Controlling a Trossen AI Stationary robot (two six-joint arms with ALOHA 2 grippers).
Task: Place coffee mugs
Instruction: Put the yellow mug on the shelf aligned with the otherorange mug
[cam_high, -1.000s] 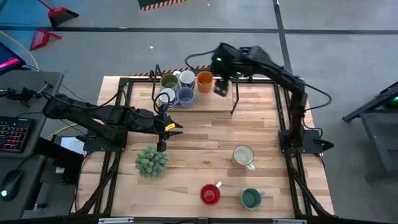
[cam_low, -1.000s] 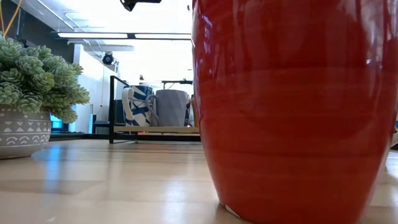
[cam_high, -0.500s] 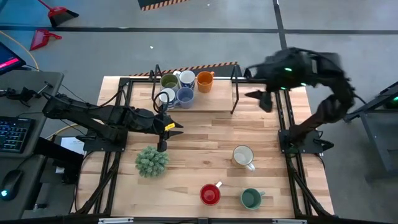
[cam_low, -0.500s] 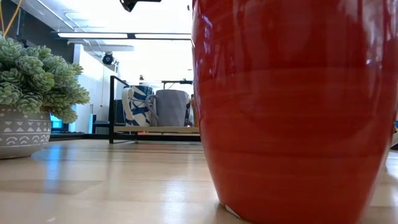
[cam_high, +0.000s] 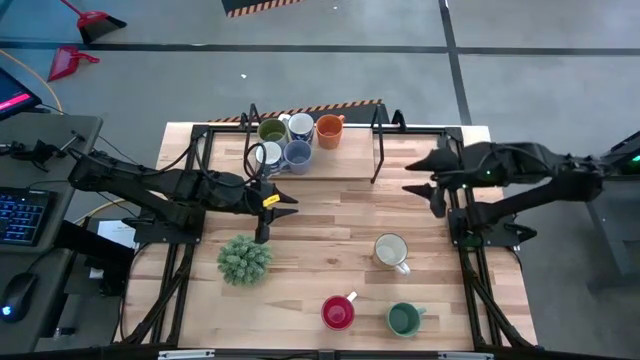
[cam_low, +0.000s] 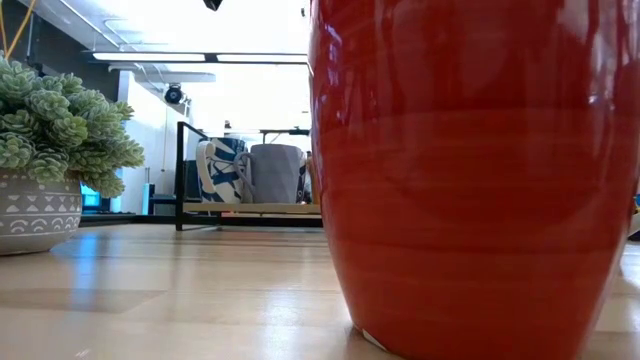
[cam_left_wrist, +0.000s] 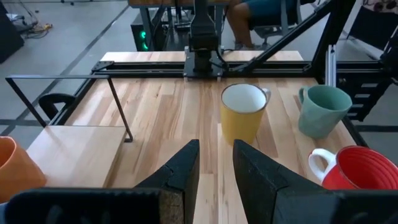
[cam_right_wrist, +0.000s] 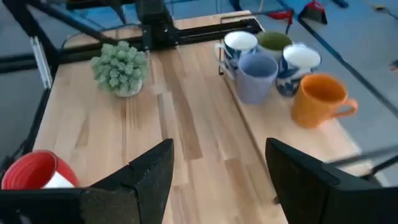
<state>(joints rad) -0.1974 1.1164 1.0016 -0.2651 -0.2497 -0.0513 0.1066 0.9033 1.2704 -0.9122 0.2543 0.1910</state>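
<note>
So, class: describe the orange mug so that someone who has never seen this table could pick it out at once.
Start at the raised wooden shelf along the table's far edge, where five mugs stand together. The orange mug stands at the cluster's end nearest the right arm, beside a white mug with blue markings. It is the only orange mug there; its neighbours are olive, white and pale blue.

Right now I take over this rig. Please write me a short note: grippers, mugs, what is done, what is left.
Left gripper: empty, slightly apart, mid-table beside the plant.
Right gripper: open, empty, at the right edge.
Done: five mugs on the rack: olive, white, orange, patterned, blue.
Left: cream mug, red mug, green mug.
</note>
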